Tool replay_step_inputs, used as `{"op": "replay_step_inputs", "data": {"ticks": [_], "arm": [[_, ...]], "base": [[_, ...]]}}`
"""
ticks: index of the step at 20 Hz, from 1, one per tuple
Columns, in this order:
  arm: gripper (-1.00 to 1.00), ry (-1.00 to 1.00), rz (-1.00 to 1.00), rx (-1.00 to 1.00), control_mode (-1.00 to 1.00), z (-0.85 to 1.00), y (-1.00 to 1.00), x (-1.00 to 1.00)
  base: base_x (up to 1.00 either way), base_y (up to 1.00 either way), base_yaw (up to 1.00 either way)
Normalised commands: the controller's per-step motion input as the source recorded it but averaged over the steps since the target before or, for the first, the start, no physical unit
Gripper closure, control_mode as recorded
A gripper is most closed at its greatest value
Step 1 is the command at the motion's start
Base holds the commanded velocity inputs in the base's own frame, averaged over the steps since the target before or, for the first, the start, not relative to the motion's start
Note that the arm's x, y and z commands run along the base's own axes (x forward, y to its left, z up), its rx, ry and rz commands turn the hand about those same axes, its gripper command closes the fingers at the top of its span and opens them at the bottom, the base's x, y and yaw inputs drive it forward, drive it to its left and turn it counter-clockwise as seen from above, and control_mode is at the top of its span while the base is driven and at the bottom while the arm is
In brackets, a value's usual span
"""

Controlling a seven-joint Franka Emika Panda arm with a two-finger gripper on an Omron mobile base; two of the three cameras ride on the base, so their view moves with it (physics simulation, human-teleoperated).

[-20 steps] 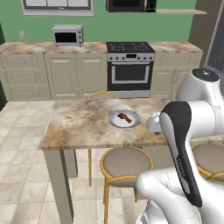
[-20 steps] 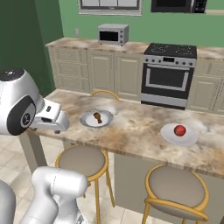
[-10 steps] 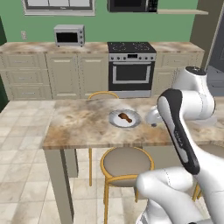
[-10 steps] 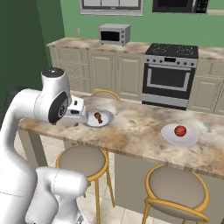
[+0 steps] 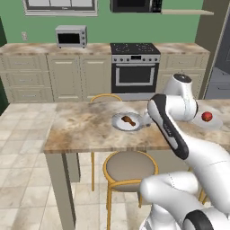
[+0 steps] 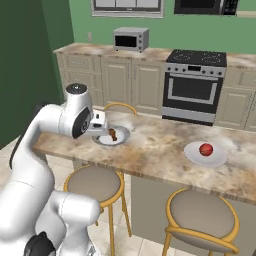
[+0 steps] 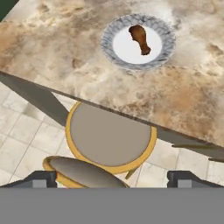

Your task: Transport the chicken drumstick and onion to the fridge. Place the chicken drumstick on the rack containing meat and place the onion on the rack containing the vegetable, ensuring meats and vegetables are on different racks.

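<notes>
With its claw (image 7: pixel 112 178) spread wide and holding nothing, the robot arm hangs just beside the plate (image 7: pixel 164 54) where the chicken drumstick (image 7: pixel 140 38) lies, so a careless descent could strike the plate's rim and skid the meat off the counter (image 7: pixel 61 57).

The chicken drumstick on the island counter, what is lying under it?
The chicken drumstick lies on a round white plate with a grey patterned rim, which sits on the marble counter. The plate's surface directly beneath the drumstick is covered.

The brown drumstick (image 7: pixel 140 38) lies flat on a grey-rimmed plate (image 7: pixel 162 54). The red onion (image 6: pixel 205 149) sits on another plate (image 6: pixel 219 160), well apart.
</notes>
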Motion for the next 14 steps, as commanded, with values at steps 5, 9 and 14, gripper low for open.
{"op": "replay_step_inputs", "data": {"ticks": [5,9,14], "arm": [[-1.00,0.00,0.02,0.00,-1.00,-0.58,0.00,0.89],[-1.00,0.00,0.02,-0.02,-1.00,-0.38,0.00,0.82],[-1.00,0.00,0.00,-0.01,-1.00,-0.20,-0.01,0.74]], "base": [[0.00,0.00,0.00],[0.00,0.00,0.00],[0.00,0.00,0.00]]}}
